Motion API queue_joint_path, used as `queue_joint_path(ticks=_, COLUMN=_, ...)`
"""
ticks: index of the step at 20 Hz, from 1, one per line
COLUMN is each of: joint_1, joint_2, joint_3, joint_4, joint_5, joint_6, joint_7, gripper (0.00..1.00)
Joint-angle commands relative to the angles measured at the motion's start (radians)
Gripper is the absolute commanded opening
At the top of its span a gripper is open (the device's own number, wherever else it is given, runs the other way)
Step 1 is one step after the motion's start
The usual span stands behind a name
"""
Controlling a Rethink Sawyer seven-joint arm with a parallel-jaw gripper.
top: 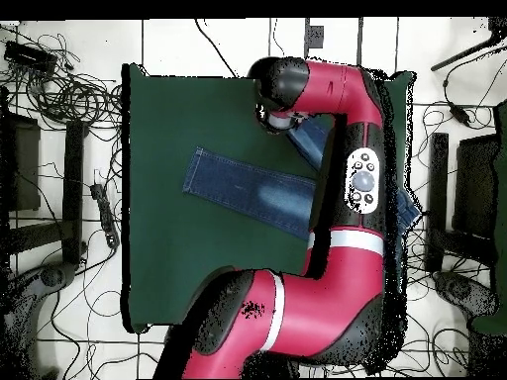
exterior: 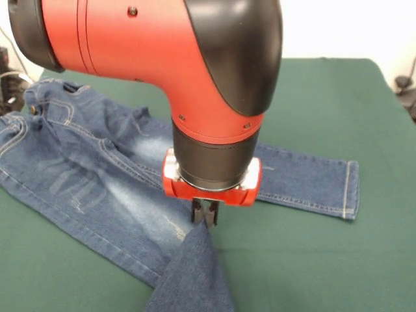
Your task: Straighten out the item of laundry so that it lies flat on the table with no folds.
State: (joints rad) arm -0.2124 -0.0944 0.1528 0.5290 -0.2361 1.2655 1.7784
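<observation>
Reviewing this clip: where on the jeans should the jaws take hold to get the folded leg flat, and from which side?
Probably the doubled-over leg of the jeans, where the cloth stands up in a ridge just below the gripper. Coming from straight above suits it: the ridge gives a pinchable edge, while the other leg already lies flat on the table.

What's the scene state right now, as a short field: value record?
garment: jeans, spread on the table
far leg: lies flat, cuff showing
near leg: folded over, lower part runs off the picture's bottom edge
arm: low over the jeans
pincer: at the fold of the near leg, tips close together on a pinch of denim
flatness: not flat yet, wrinkles near the waist
</observation>
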Motion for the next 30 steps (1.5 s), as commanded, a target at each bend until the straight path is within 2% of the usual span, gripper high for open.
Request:
queue_joint_path(ticks=1, joint_1=0.023, joint_2=-0.018, joint_3=0.014, joint_4=0.234, joint_5=0.083, joint_6=-0.041, joint_7=0.314, gripper=0.00)
queue_joint_path(ticks=6, joint_1=0.018, joint_2=-0.038, joint_3=0.016, joint_4=0.346, joint_5=0.074, joint_6=-0.177, joint_7=0.267, gripper=0.00)
queue_joint_path(ticks=9, joint_1=0.024, joint_2=-0.043, joint_3=0.008, joint_4=0.374, joint_5=0.086, joint_6=-0.201, joint_7=0.321, gripper=0.00)
queue_joint_path(ticks=21, joint_1=0.040, joint_2=-0.031, joint_3=-0.027, joint_4=0.416, joint_5=0.106, joint_6=-0.283, joint_7=0.350, gripper=0.00)
queue_joint_path(ticks=30, joint_1=0.055, joint_2=-0.017, joint_3=-0.026, joint_4=0.398, joint_5=0.185, joint_6=-0.245, joint_7=0.432, gripper=0.00)
